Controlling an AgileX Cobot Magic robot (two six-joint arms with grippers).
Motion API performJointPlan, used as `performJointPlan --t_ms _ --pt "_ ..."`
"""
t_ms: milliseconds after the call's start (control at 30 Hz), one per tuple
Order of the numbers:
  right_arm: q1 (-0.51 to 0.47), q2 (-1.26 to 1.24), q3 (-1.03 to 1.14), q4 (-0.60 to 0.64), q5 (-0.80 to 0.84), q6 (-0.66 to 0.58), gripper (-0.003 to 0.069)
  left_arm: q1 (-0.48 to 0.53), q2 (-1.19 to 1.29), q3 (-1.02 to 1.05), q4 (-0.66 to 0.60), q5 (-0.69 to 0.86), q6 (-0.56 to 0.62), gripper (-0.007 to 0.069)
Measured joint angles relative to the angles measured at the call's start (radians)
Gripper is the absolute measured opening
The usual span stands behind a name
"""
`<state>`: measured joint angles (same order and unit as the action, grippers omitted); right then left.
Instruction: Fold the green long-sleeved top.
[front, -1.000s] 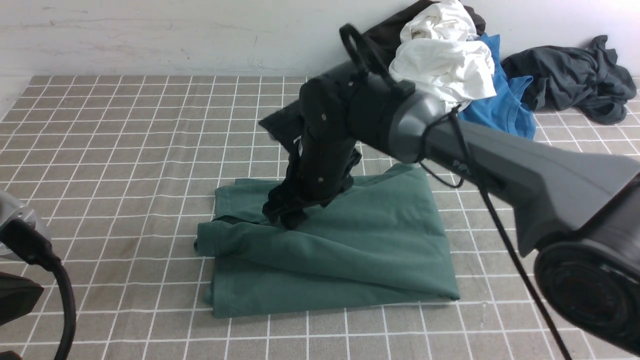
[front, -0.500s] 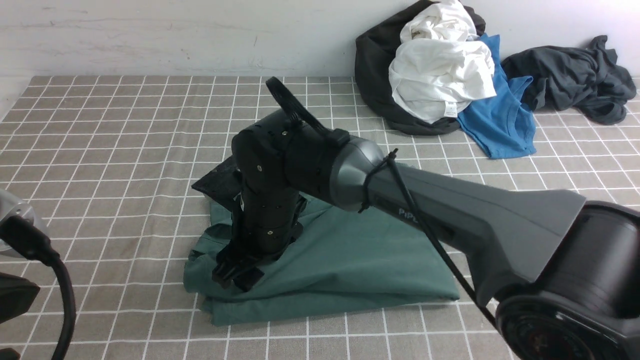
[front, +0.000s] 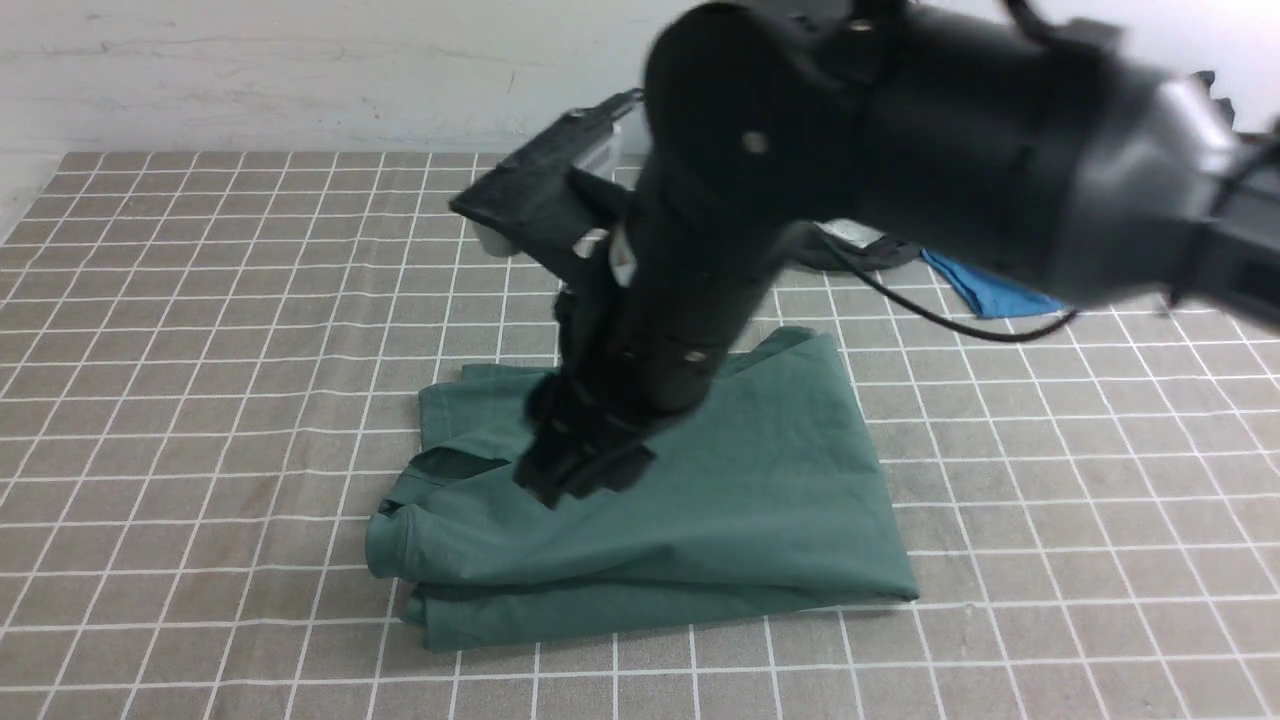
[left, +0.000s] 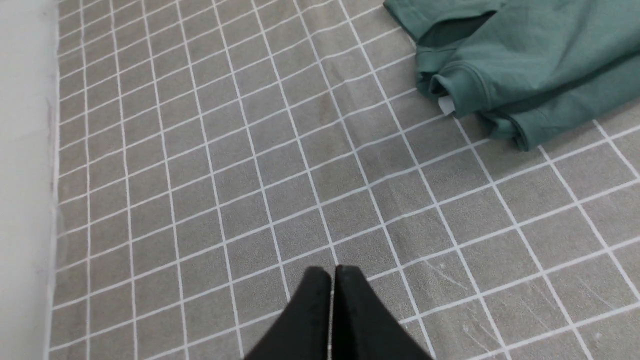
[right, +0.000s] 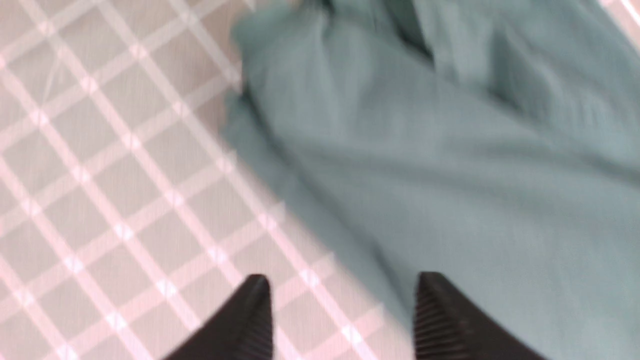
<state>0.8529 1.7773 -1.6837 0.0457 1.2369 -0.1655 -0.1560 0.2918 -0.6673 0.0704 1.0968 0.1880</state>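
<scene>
Already folded into a layered rectangle, green long-sleeved top (front: 700, 500) directly beneath right gripper (right: 342, 310), jaws apart, empty; left gripper (left: 332, 300) pressed closed, well clear.

The right arm (front: 900, 150) hides most of the blurred clothes pile (front: 985, 290).

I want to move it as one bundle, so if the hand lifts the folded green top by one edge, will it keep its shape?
Probably not. The green top lies in soft, rumpled layers, so it would likely droop and unfold. Its loose cuff sticks out and would probably dangle. Pushed, it seems more likely to bunch on the checked cloth than slide flat.
</scene>
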Motion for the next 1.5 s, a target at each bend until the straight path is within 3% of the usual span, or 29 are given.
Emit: performJointPlan --t_ms 133,300,400,800,1500 --pt "0.000 -0.164 0.184 -0.034 -0.037 0.045 0.0197 0.000 -0.126 0.111 -0.013 -0.062 -0.033 -0.0007" --pt "0.000 -0.488 0.472 -0.095 -0.255 0.123 0.0034 0.000 -0.268 0.219 -0.041 -0.203 -0.048 -0.0007" --pt "0.000 -0.662 0.603 -0.102 -0.375 0.130 -0.0004 0.000 -0.284 0.227 -0.040 -0.252 -0.048 -0.0007" --pt "0.000 -1.169 0.949 -0.109 -0.694 0.133 -0.0014 0.000 -0.287 0.237 -0.040 -0.265 -0.058 -0.0007" --pt "0.000 -1.237 0.981 -0.113 -0.684 0.153 -0.0014 0.000 -0.287 0.237 -0.040 -0.265 -0.059 -0.0007"
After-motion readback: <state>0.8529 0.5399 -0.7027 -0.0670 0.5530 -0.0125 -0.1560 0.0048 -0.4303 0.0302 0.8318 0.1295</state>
